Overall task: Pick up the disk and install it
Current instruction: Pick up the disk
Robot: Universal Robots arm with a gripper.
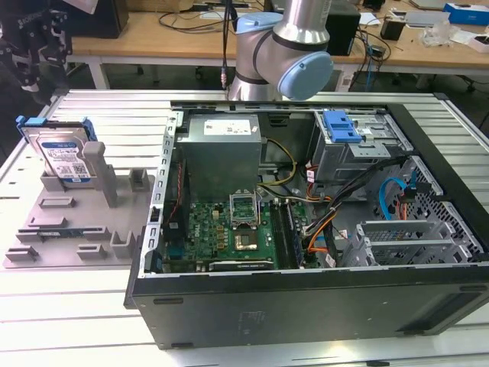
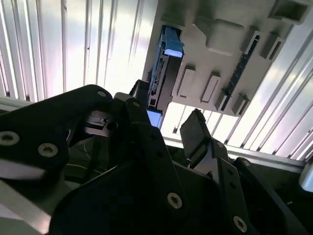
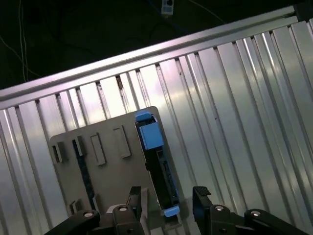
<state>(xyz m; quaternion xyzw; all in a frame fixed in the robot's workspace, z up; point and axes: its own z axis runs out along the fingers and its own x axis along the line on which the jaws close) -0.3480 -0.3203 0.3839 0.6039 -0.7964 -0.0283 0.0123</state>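
The disk [image 1: 61,157] stands on edge in a grey slotted holder [image 1: 76,222] at the exterior view's left. It is silver, with a blue-and-white label and blue rails. My black gripper [image 1: 42,57] hangs above and slightly behind it, apart from it. In the first wrist view I see the disk [image 3: 159,166] edge-on, and my gripper [image 3: 168,203] is open with one finger on either side of the disk's line. In the second wrist view the disk [image 2: 164,68] lies beyond my open gripper [image 2: 168,117]. Nothing is held.
An open computer case [image 1: 306,290] fills the exterior view's right, with a motherboard [image 1: 229,229], cables and a grey drive cage carrying a blue latch [image 1: 341,126]. The arm's base [image 1: 290,53] stands behind the case. The ribbed metal table [image 1: 69,306] ends just beyond the holder.
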